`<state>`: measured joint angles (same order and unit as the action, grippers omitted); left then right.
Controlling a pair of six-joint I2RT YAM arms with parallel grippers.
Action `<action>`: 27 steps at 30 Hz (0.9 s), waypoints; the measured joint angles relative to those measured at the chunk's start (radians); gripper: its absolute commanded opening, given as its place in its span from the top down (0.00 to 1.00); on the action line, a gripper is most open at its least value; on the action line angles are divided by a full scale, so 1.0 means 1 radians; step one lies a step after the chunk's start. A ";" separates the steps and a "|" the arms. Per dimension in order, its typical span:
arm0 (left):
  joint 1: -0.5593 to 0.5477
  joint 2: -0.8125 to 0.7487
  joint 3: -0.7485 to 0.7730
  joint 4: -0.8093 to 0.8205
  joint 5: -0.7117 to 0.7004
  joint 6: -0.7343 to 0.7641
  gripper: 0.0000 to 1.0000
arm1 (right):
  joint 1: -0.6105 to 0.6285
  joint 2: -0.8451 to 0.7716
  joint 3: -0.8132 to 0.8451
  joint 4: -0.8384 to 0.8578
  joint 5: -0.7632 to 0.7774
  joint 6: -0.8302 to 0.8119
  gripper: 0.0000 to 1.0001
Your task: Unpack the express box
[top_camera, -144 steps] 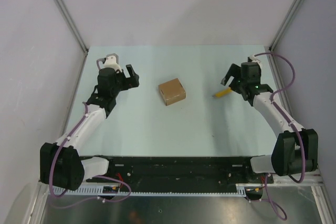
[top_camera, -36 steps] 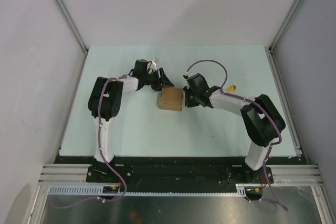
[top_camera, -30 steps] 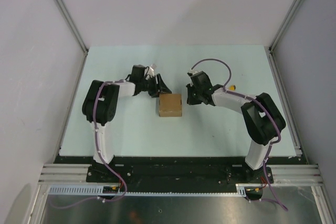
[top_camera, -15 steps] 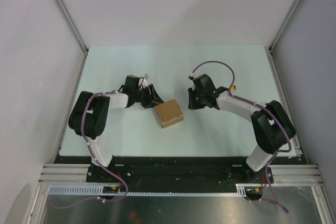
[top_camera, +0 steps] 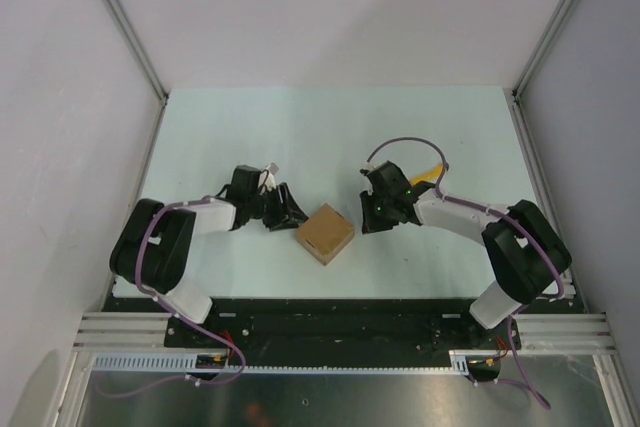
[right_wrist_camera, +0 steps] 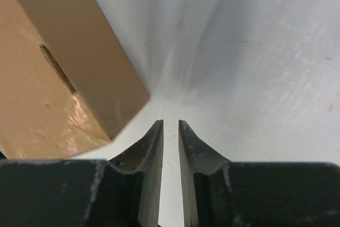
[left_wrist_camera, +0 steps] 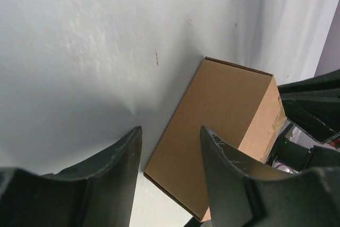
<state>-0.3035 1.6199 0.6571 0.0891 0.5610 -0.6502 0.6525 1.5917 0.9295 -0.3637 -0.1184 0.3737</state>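
The express box (top_camera: 325, 234), a small brown carton with its flaps closed, sits turned like a diamond near the table's front. My left gripper (top_camera: 284, 213) lies low just left of it, open. In the left wrist view the express box (left_wrist_camera: 223, 126) fills the space ahead, with one corner between the spread fingers (left_wrist_camera: 125, 163) of the left gripper (left_wrist_camera: 170, 130). My right gripper (top_camera: 374, 217) rests to the box's right, apart from it. Its jaws (right_wrist_camera: 170, 124) stand a narrow slit apart with nothing between them, and the express box (right_wrist_camera: 58, 73) is up and to the left.
A slim yellow cutter (top_camera: 428, 174) lies on the table behind the right arm. The pale green table (top_camera: 300, 127) is walled by grey panels at left, right and back. The black front rail (top_camera: 330, 312) runs close in front of the box.
The box has slid toward the front edge and turned to a diamond angle. Both grippers came forward with it. The right jaws have closed most of the way.
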 measured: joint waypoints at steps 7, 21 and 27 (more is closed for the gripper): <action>-0.044 -0.045 -0.070 0.019 0.026 -0.024 0.48 | 0.035 0.055 0.000 0.097 -0.052 0.046 0.75; -0.056 -0.130 -0.134 0.004 -0.028 -0.037 0.47 | 0.004 0.102 0.078 0.119 0.037 0.103 0.64; -0.058 -0.156 -0.131 -0.024 -0.107 -0.058 0.47 | -0.031 0.005 0.048 -0.060 0.169 0.105 0.70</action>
<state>-0.3618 1.4635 0.5259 0.0654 0.4541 -0.7078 0.6220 1.5970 0.9775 -0.4232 0.0509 0.4789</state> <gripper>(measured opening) 0.532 0.332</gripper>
